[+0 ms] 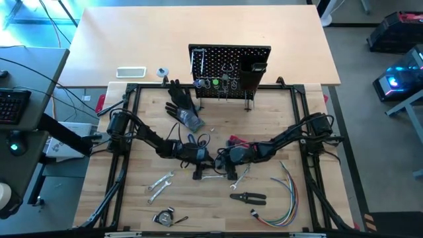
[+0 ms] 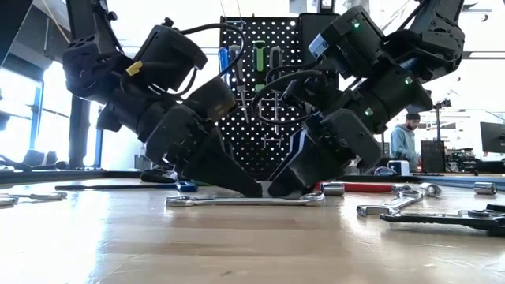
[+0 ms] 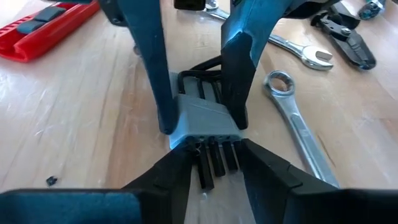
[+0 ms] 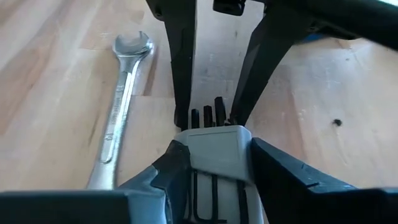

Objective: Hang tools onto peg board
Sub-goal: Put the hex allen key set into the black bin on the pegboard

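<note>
You have the table [image 1: 99, 39] under both arms, and behind the jaws the peg board [image 1: 229, 66] stands upright, well apart from them, with a few tools already on its hooks and a black bin [image 1: 253, 74] at one side.

Your left gripper [image 3: 205, 163] and right gripper [image 4: 210, 163] meet nose to nose low at the wooden work surface, both tipped down toward the same thing. Between them sits a hex key set [image 3: 205, 118]: a grey holder with a row of black keys sticking out of it. In the right wrist view your right jaws stand partly closed with a finger pressed against each side of the grey holder. In the left wrist view your left jaws, also part-way closed, flank the black key ends just below the holder; you cannot tell whether they actually touch them.

Just beside the jaws a long silver wrench [image 4: 121, 106] lies flat on the wood. Farther out from the right gripper lie a red-handled tool [image 1: 236, 141], black pliers [image 1: 248, 196] and a bundle of coloured wires [image 1: 281, 201]. Out from the left gripper lie two small wrenches [image 1: 158, 184], and a black glove [image 1: 180, 99] rests nearer the board.
</note>
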Controlling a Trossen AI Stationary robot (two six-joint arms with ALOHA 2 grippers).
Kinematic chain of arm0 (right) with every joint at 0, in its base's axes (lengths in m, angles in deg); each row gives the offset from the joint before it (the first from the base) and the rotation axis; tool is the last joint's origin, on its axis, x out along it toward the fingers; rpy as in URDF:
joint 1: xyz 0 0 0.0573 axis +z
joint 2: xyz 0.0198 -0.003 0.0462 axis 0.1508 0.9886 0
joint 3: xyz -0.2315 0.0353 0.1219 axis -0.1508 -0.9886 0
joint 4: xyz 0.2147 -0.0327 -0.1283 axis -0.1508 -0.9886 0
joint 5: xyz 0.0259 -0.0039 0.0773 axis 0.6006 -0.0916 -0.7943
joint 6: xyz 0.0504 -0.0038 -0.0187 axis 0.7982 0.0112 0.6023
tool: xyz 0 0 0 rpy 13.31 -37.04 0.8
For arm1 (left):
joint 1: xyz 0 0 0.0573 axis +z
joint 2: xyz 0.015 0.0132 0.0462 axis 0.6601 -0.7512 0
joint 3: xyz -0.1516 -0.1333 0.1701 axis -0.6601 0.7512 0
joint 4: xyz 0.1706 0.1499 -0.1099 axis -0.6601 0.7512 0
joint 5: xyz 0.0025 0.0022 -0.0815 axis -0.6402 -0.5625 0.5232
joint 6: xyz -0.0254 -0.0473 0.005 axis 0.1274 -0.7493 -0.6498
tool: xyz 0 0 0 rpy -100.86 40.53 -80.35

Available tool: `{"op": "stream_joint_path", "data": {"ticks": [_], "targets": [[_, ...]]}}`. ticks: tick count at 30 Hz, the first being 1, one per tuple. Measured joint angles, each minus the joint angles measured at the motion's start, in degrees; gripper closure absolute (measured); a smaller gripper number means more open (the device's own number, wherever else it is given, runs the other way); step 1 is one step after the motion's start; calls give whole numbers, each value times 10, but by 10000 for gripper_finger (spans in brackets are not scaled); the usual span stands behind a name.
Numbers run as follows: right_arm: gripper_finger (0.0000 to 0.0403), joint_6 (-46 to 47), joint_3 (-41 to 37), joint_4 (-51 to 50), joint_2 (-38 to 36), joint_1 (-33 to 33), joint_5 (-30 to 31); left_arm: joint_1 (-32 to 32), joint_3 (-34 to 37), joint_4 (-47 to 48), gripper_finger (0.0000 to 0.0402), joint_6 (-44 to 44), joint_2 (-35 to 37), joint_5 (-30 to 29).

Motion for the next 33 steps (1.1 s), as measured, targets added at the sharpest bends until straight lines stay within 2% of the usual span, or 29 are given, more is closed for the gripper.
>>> {"op": "stream_joint_path", "data": {"ticks": [8,12,15,20,28,33], "targets": [[216,3,0,2,1,0,-33,-2,-5,-6,294,25,0,4],[215,-6,0,2,3,0,-35,-8,-30,-44,328,56,8,0],[218,-9,0,1,3,1,-23,-16,-44,-34,357,81,7,-6],[262,-8,0,-1,3,1,-9,-14,-54,-12,384,108,7,-18],[375,-14,1,0,3,1,-3,-4,-57,48,383,107,25,-8],[375,-14,2,0,-2,0,-5,0,-55,101,382,116,55,-5]]}}
